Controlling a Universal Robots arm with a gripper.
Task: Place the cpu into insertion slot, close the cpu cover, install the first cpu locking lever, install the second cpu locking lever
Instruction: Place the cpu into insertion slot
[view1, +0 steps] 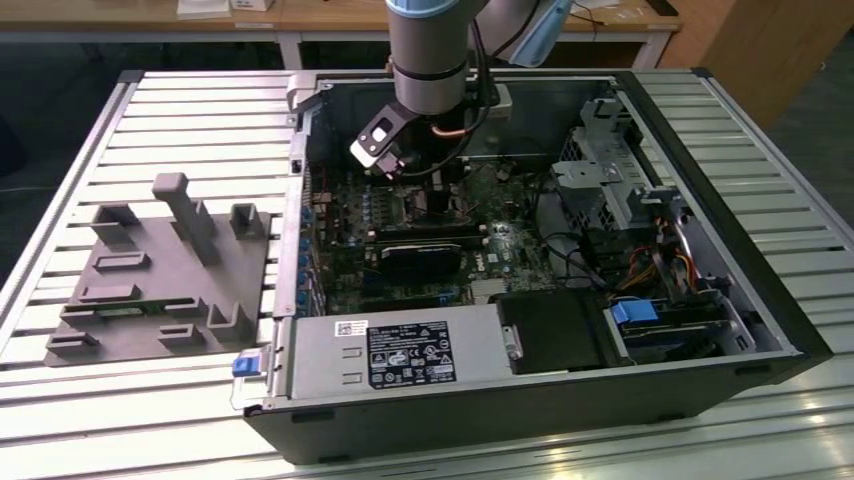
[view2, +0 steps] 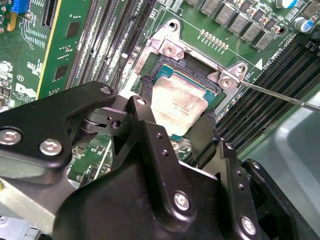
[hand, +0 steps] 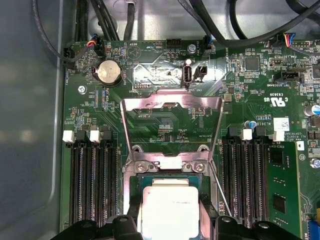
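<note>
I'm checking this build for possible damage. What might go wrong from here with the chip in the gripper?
1. The gripper holds the chip by two edges right at the socket. I cannot tell whether it sits flat. Lowered tilted or off-square, it might not seat and could harm the contacts.
2. The thin lever lies close beside one finger and might snag.
3. The cover is flipped open. Closing it on a badly seated chip could jam.
</note>
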